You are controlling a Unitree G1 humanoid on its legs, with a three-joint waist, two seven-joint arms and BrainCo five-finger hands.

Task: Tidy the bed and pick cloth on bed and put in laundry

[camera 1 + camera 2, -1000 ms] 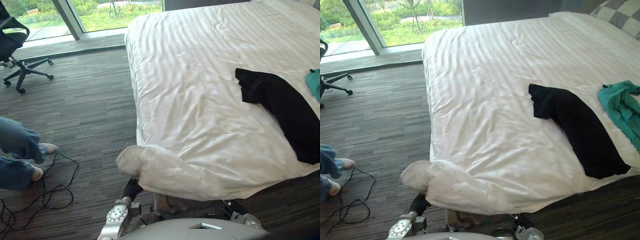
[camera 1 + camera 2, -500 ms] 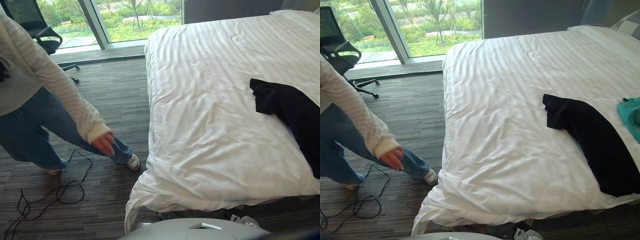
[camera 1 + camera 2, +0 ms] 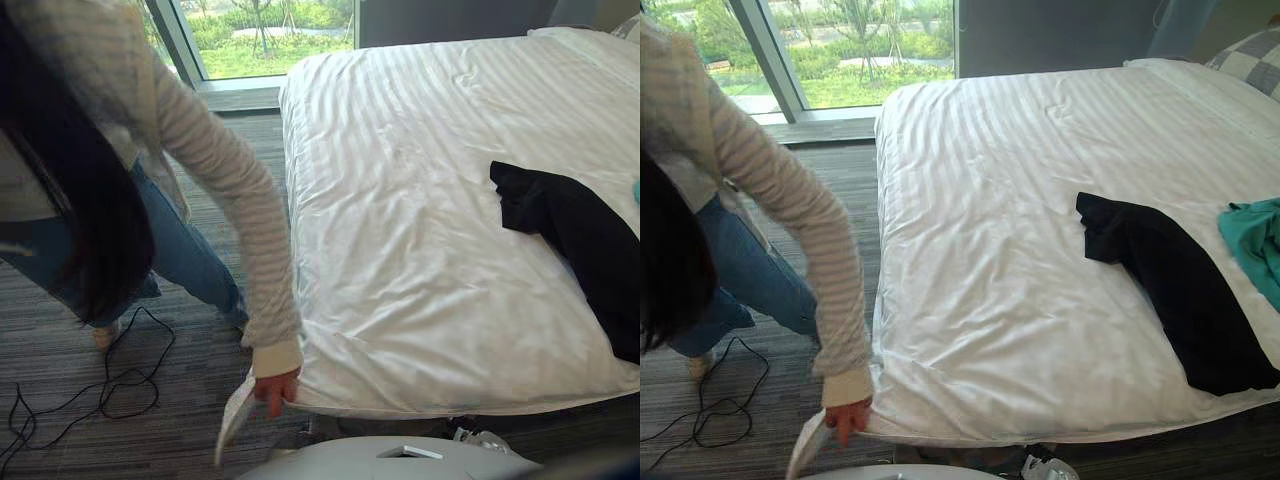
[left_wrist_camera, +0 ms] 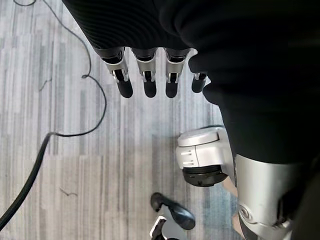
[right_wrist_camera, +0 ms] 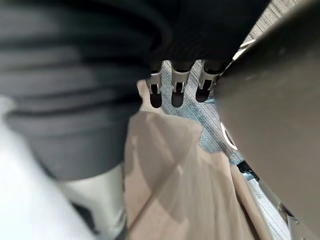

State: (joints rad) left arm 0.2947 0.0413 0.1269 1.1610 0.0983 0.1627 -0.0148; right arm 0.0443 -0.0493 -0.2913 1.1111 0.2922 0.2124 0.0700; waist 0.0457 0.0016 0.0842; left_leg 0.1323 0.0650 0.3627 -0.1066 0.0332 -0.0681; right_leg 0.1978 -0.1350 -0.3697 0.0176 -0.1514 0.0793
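Ok, quick note. Person (image 3: 120, 180) is bent over at the near left corner of the bed; their hand (image 3: 848, 417) grips the edge of the white duvet (image 3: 1020, 250) there.

Both robot hands hang low and idle. Left hand (image 4: 149, 80): fingers straight and relaxed over the carpet (image 4: 75, 165), holding nothing. Right hand (image 5: 176, 90): fingers also loose and straight, nothing in them. A beige surface is just beside it, can't tell what it is.

Task things: black cloth (image 3: 1170, 290) lies flat on the duvet toward robot's right, its long end running to the near edge. Teal cloth (image 3: 1255, 235) is just beyond it at the far right, near but apart from the black one. Both are well apart from either hand.

Step in hand, my read: duvet still looks wrinkled, so tidying its near left corner comes next.
- Hold off till the person is clear of the corner.
- After tidying it, shift toward the right side of the bed, since the black cloth looks closer to the R arm.
- Go for the bunched end of the black cloth, where folds stand up, and pinch fabric only.
- Lift straight up so the duvet doesn't drag or wrinkle again.
- Then take the teal one.
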